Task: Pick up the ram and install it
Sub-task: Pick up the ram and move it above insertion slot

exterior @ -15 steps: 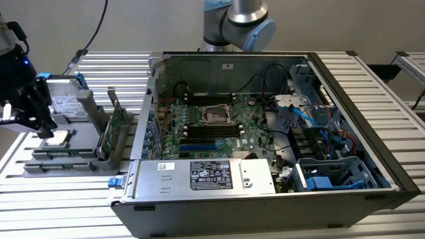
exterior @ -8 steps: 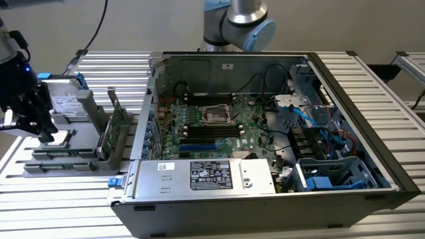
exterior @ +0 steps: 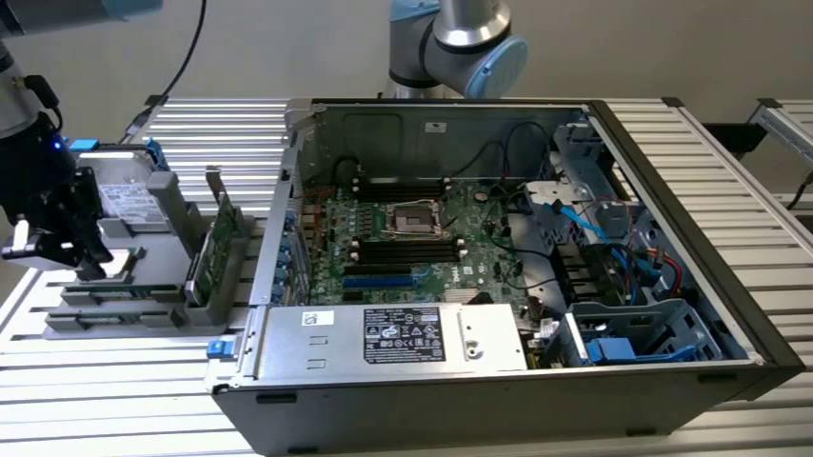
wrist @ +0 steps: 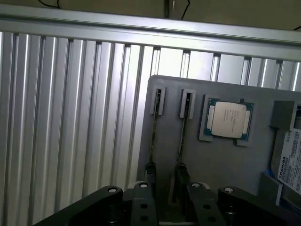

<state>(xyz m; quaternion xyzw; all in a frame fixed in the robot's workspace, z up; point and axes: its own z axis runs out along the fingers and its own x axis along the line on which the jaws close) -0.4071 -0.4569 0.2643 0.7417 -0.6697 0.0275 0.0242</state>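
Note:
Two ram sticks stand on edge in slots of a grey holder tray (wrist: 221, 160): one stick (wrist: 154, 132) and a second stick (wrist: 183, 134) beside it. My gripper (wrist: 165, 173) hovers over their near ends, open. One black finger (wrist: 149, 173) lies in line with the first stick and the other over the second; nothing is gripped. In the exterior view the gripper (exterior: 87, 269) hangs over the tray (exterior: 114, 309) at the exterior view's left, beside the open computer case (exterior: 711, 314). The motherboard (exterior: 406, 238) with its black memory slots (exterior: 404, 250) lies inside the case.
A CPU (wrist: 227, 119) sits in a pocket of the tray, with a silver hard drive (wrist: 288, 162) past it. A green expansion card (exterior: 224, 243) stands upright in the tray, on the side near the case. The power supply (exterior: 394, 338) fills the case's near end. A ribbed aluminium table (wrist: 70, 122) surrounds the tray.

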